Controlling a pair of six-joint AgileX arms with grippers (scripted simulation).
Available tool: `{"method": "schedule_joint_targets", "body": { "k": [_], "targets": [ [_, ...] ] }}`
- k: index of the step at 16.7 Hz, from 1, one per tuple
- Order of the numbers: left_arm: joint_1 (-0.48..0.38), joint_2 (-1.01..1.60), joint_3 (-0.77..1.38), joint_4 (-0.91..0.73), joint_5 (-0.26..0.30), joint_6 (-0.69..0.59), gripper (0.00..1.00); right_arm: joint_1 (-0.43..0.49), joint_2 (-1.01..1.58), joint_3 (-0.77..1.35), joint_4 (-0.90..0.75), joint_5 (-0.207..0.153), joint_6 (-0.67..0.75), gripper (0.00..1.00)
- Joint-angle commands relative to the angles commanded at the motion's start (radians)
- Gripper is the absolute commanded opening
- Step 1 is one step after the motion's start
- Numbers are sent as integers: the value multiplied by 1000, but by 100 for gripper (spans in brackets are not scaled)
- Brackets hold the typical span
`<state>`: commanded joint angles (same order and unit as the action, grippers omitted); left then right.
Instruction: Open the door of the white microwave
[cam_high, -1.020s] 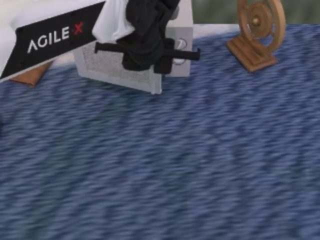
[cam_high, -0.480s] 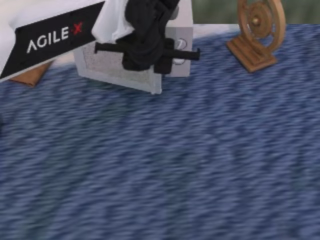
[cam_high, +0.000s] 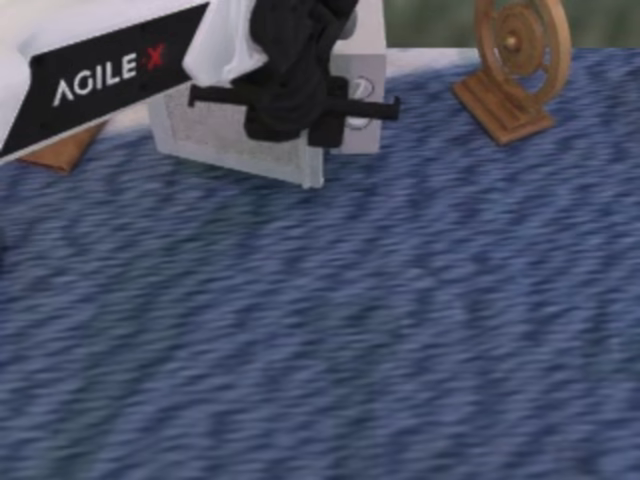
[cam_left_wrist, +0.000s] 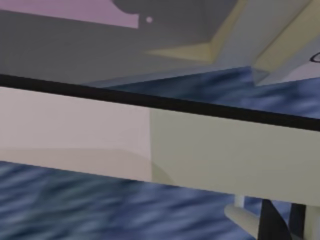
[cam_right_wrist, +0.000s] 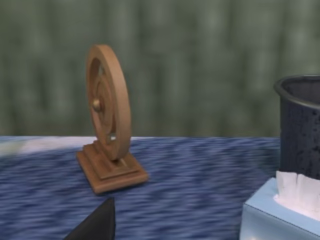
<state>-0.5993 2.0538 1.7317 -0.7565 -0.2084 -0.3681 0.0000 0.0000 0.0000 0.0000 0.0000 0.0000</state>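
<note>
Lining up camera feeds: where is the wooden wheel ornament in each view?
Top view: the wooden wheel ornament stands at the far right of the table, right of the white microwave.
Left wrist view: not in it.
Right wrist view: it stands upright on its stepped base, well apart from the tissue box.
Shared landmark: the blue cloth under it lies in all three views.
</note>
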Motion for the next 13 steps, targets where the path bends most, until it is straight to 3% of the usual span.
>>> {"method": "schedule_joint_targets", "body": {
  "k": [7, 13],
  "targets": [
    [-6, 1, -5, 2, 7, -1, 0, 0, 0, 0, 0, 0, 0, 100],
    [15, -76, -116, 53, 50, 95, 0, 0, 0, 0, 0, 0, 0, 100]
  ]
}}
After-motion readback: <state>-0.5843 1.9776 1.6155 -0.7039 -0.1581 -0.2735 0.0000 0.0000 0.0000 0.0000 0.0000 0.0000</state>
